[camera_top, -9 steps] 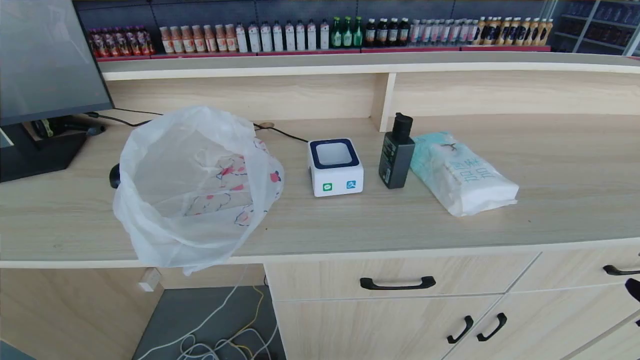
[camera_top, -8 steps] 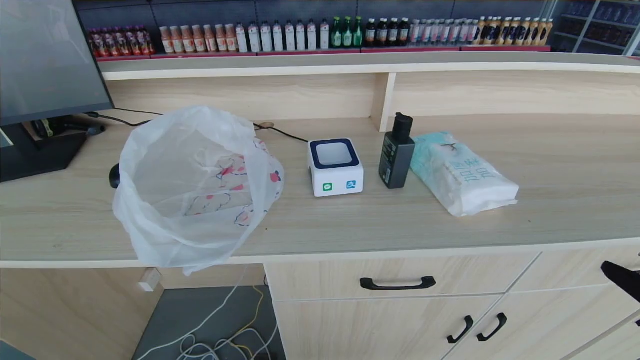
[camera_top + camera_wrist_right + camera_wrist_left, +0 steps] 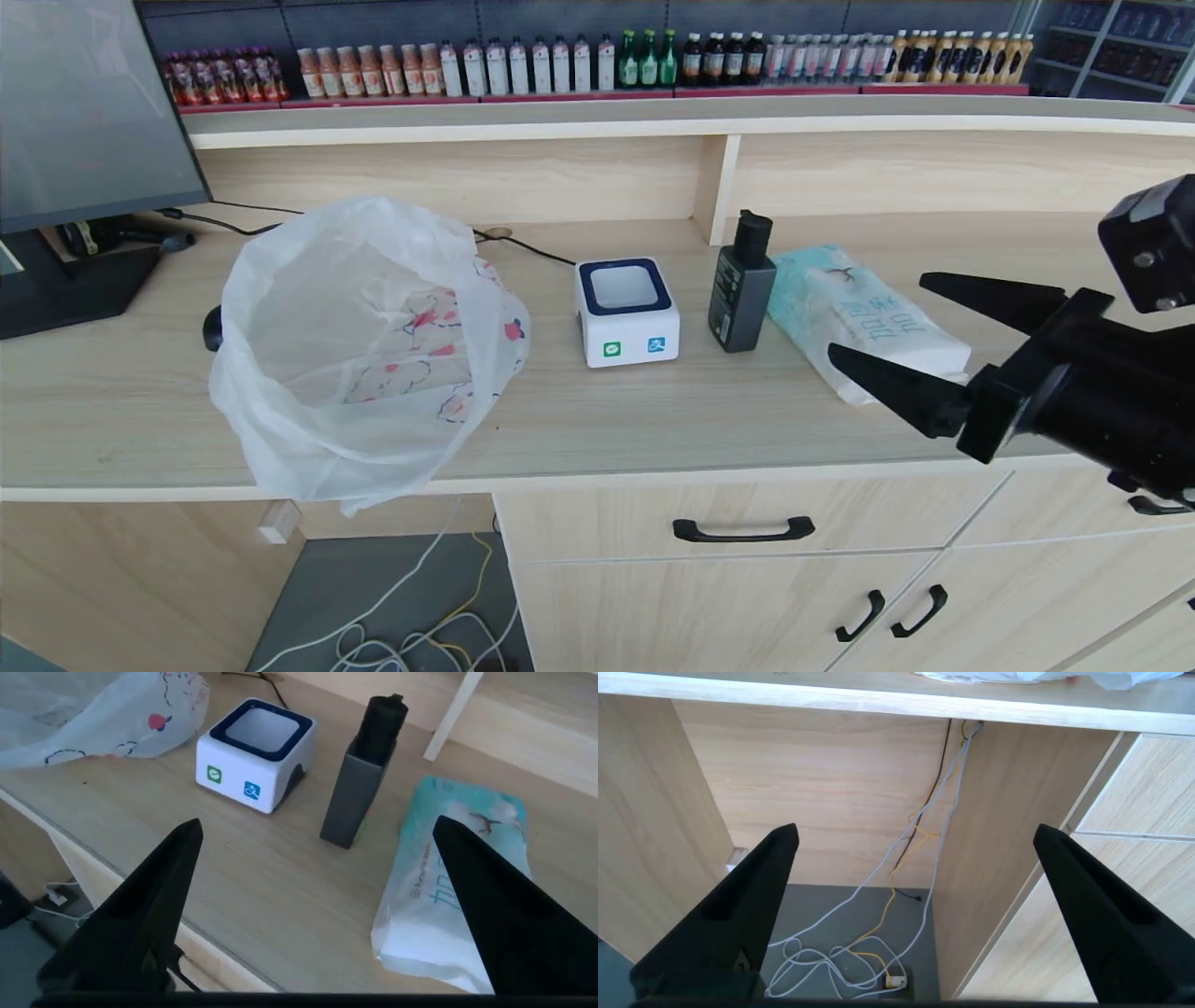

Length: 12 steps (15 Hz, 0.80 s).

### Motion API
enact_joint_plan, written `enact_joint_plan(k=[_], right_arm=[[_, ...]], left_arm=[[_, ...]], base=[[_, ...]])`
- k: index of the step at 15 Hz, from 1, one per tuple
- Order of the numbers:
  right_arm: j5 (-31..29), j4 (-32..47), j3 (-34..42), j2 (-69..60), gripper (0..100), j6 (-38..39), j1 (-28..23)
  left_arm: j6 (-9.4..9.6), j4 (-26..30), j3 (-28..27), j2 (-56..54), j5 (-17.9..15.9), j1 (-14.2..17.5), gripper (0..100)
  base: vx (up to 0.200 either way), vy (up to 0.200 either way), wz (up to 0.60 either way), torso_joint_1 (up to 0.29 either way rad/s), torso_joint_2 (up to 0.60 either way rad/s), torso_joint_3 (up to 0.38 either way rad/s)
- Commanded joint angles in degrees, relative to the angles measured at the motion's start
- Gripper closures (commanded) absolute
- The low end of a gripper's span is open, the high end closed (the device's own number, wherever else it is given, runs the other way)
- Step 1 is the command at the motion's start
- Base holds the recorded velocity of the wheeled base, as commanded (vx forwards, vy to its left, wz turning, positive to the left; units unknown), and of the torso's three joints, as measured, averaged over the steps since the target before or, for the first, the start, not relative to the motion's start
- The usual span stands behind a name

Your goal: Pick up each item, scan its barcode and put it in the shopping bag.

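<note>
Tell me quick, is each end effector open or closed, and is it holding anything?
Left end effector: open, holding nothing.
Right end effector: open, holding nothing.

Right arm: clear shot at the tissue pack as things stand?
Probably yes. The right hand is open and pointed at the tissue pack, with nothing between them. The dark bottle stands close beside the pack, on its left, so a wide approach might nudge it.
</note>
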State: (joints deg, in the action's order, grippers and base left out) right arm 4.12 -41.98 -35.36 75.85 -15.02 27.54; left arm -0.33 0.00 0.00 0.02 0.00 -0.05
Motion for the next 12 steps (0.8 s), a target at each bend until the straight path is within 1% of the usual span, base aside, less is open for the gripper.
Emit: enact_joint_plan(k=[1,2,3,4,5,6,8,10,12], right_arm=[[-3.8,-3.2,-1.7,8.0,0,1.4,2.0],[-5.0,-5.1,-1.8,9.4,0,1.8,2.0],[-8.8,-13.1,-3.0,14.2,0,3.7,2.3],[-11.1,-20.9,-4.4,19.6,0,6.1,3.7],[-11.1,-21.7,-4.6,20.1,0,6.7,3.8],[-11.5,-24.7,-9.5,24.6,0,12.0,5.6],[-12.1,-23.6,-13.4,27.5,0,11.9,5.5],[-15.7,-22.4,-18.1,29.4,0,11.8,5.9],[-16.2,-18.8,-19.7,29.3,0,11.7,5.9]], left_arm=[[-0.02,0.0,0.0,0.0,0.0,0.0,0],[-0.02,0.0,0.0,0.0,0.0,0.0,0],[-0.02,0.0,0.0,0.0,0.0,0.0,0],[-0.02,0.0,0.0,0.0,0.0,0.0,0],[-0.02,0.0,0.0,0.0,0.0,0.0,0],[-0.02,0.0,0.0,0.0,0.0,0.0,0],[-0.02,0.0,0.0,0.0,0.0,0.0,0],[-0.02,0.0,0.0,0.0,0.0,0.0,0],[-0.02,0.0,0.0,0.0,0.0,0.0,0]], base=[[0.0,0.0,0.0,0.0,0.0,0.0],[0.0,0.0,0.0,0.0,0.0,0.0],[0.0,0.0,0.0,0.0,0.0,0.0],[0.0,0.0,0.0,0.0,0.0,0.0],[0.0,0.0,0.0,0.0,0.0,0.0],[0.0,0.0,0.0,0.0,0.0,0.0],[0.0,0.0,0.0,0.0,0.0,0.0],[0.0,0.0,0.0,0.0,0.0,0.0],[0.0,0.0,0.0,0.0,0.0,0.0]])
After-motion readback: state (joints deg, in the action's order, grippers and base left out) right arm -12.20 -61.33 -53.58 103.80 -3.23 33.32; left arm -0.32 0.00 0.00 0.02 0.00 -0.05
